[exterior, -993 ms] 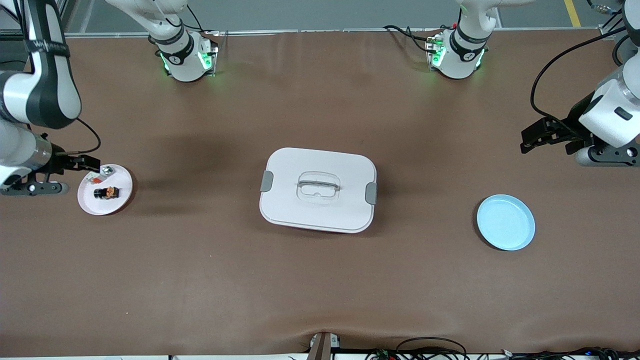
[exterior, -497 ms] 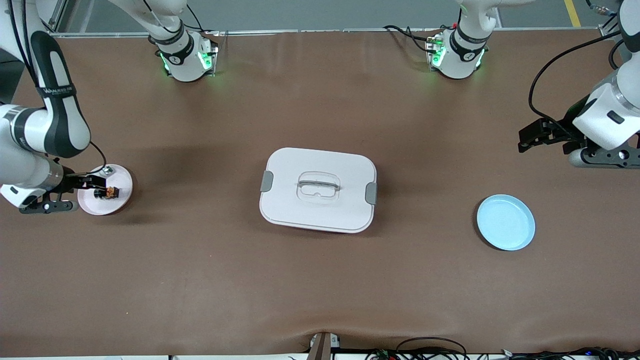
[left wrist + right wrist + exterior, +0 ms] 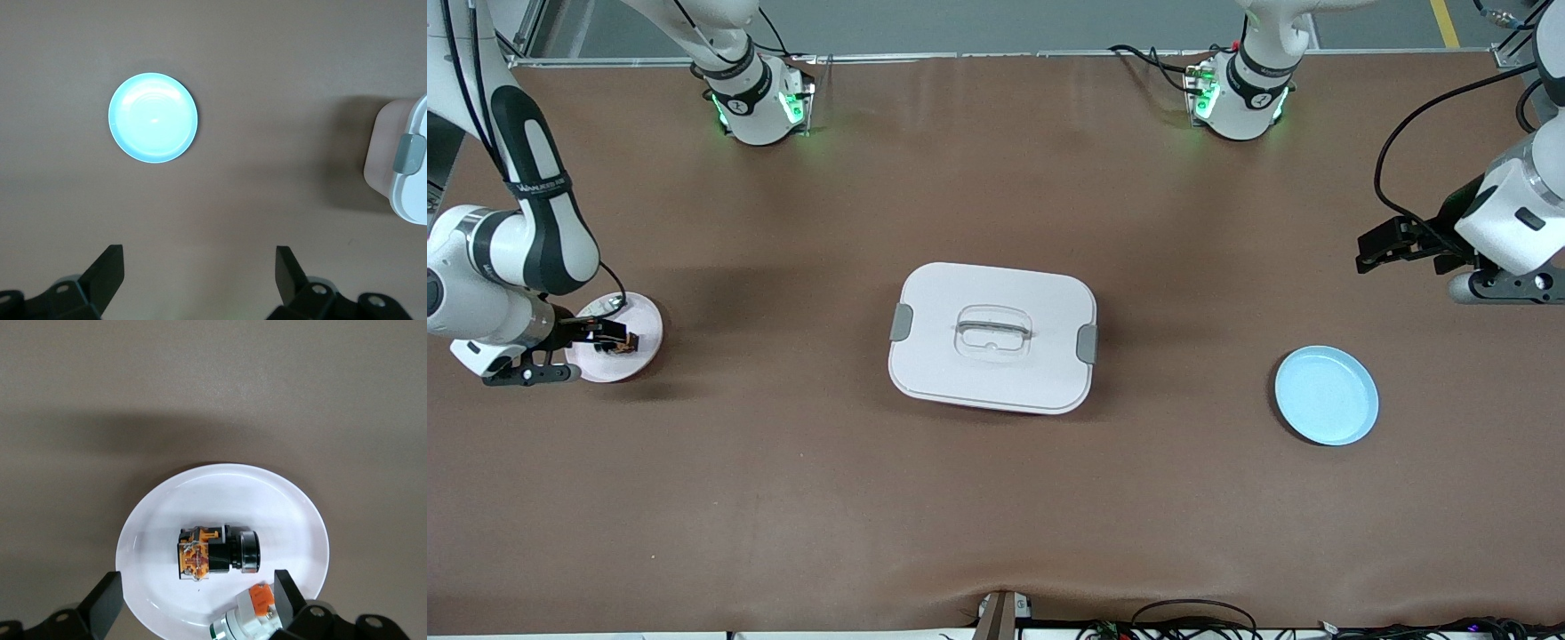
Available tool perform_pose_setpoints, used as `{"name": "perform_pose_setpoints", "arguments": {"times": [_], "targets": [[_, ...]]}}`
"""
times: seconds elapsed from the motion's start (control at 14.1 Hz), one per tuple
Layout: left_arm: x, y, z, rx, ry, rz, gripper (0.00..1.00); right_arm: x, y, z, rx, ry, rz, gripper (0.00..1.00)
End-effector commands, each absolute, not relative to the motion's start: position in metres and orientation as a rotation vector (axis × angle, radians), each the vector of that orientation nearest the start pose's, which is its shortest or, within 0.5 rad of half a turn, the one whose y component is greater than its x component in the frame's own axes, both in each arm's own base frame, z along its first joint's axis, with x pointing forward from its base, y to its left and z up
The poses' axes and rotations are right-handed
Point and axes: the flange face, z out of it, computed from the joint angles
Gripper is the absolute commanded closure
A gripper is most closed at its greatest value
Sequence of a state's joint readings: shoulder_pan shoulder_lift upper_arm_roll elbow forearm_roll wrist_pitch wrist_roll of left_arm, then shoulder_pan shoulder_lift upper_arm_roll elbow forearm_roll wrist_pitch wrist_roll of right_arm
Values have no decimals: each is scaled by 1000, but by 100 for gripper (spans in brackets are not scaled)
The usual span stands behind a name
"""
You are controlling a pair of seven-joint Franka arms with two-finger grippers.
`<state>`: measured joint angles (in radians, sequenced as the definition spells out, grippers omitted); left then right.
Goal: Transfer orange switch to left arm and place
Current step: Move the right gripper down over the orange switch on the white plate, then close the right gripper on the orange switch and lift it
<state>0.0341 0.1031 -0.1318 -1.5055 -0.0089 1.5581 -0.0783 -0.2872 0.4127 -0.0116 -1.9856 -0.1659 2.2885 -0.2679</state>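
Since the earlier frames, the right gripper (image 3: 609,337) has been brought down from beside the small round white plate (image 3: 643,325) to a spot low over it, and the left gripper (image 3: 1383,246) has been shifted only slightly above the bare brown table (image 3: 996,498) at the left arm's end.

The right gripper's fingers (image 3: 107,600) are seen spread wide in the right wrist view, with nothing pinched between them. Under them, the tiny black blocky switch with orange marks (image 3: 217,551) is seen lying on its side near the middle of the white plate (image 3: 220,493). Just beside it on the same plate, a small silver-grey piece with a red-orange bit (image 3: 248,617) is partly hidden by one finger. In the front view the switch (image 3: 628,340) is mostly covered by the gripper. The plate is set at the right arm's end of the table.

The left gripper's fingers (image 3: 107,270) are likewise held apart and empty, over bare tabletop; the arm is kept waiting. A round pale blue plate (image 3: 1326,396) is seen nearer to the front camera than that gripper.

The large white rounded-rectangular plastic box with grey side latches (image 3: 992,337) is placed at the middle of the table, between the two plates and well apart from both, its lid shut.
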Motion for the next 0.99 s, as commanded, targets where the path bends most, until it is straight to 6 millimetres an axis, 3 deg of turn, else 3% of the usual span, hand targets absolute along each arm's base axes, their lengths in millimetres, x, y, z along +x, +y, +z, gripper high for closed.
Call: {"name": "perform_pose_setpoints", "arguments": {"times": [0.0,0.35,0.92], "targets": [[564,-53,599,-3136,61,33,0,566,-187,227,-3223,-162,200,0],[561,-59,604,-3135,75,23,0,567,-193,203,-3240,-207,189,0],[564,-52,605,-3138,56,4,0,556,-202,183,-3230,-245,225,0]]}}
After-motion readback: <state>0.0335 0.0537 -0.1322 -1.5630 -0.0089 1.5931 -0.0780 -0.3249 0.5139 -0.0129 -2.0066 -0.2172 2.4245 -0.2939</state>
